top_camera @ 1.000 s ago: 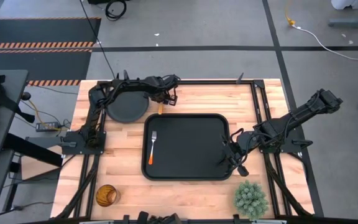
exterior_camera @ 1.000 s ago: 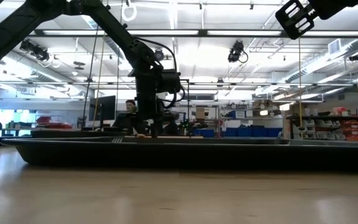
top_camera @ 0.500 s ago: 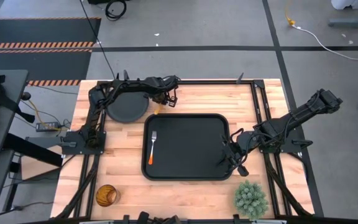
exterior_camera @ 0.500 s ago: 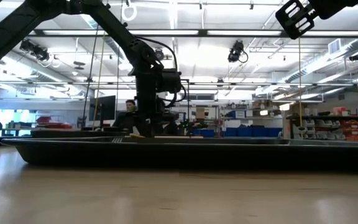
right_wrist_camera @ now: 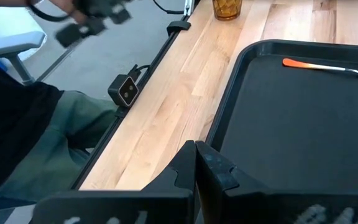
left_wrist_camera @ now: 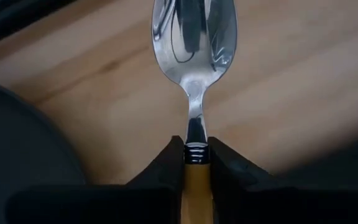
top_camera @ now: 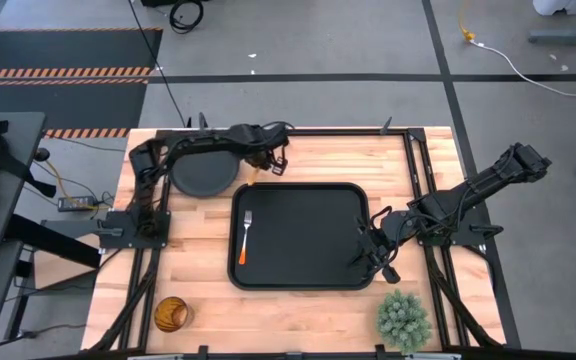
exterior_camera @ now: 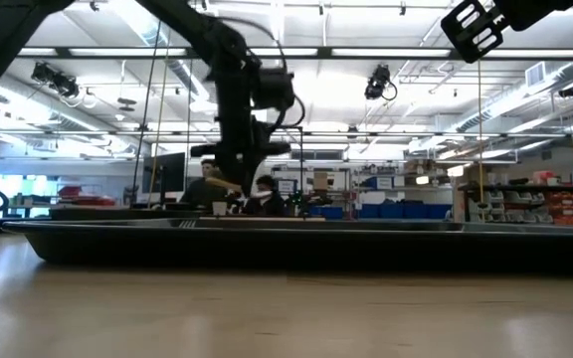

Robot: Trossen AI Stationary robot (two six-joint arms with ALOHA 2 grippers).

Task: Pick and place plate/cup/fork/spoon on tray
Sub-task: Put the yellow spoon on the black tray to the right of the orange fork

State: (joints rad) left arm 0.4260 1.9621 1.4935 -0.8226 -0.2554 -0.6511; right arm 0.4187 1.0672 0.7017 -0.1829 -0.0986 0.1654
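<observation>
One item, the spoon [left_wrist_camera: 193, 37], is being pinched at its handle by the left fingers [left_wrist_camera: 166, 163], just off the tray's [top_camera: 353, 195] 11 o'clock corner; keeping it level, carrying it beside the fork [top_camera: 244, 236]. Right fingers [right_wrist_camera: 194, 163] are resting closed, empty, at 3 o'clock.

The bench [top_camera: 298, 310] is pale blond wood in long planks. On it lies the matte black tray [top_camera: 308, 240] — and on the tray, the fork [top_camera: 244, 238] with its silver tines and bright orange handle. Beyond the tray's far left corner sits the round plate [top_camera: 203, 175], matte black as well. The spoon [left_wrist_camera: 194, 62] has a mirror-silver bowl and an amber-orange handle between dark fingers [left_wrist_camera: 163, 171]. Near the tray's front left corner stands the amber-orange cup [top_camera: 171, 315] — near its front right corner, a grey-green spiky plant [top_camera: 403, 318].
</observation>
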